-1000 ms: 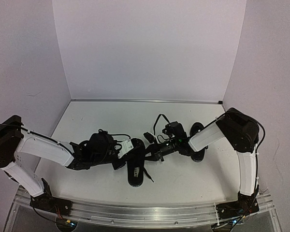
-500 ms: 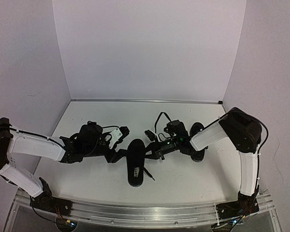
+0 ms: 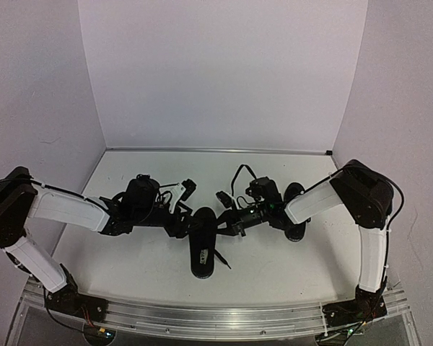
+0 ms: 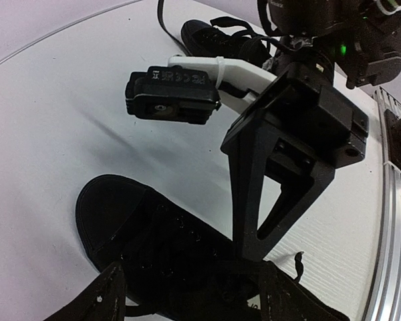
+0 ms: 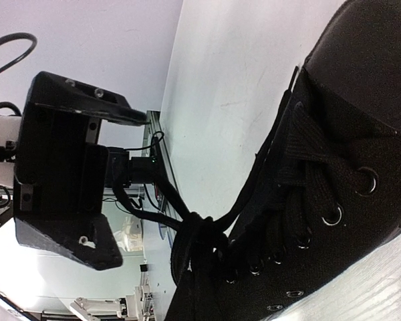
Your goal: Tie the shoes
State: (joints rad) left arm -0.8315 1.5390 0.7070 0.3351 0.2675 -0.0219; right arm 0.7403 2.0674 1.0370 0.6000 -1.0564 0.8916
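A black shoe (image 3: 203, 254) lies near the middle of the surface's (image 3: 144, 180) near edge, long axis near-to-far, toe toward the far edge. The left fingers (image 4: 103, 297) are spread astride its laces (image 5: 194, 231). Whether the right fingers (image 4: 250, 221) pinch anything cannot be told.

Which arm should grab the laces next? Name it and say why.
Left, probably: the left hand is open, fingers either side of the laces on the shoe, ready to close. The right hand has its tip on the shoe, and its grip cannot be told.
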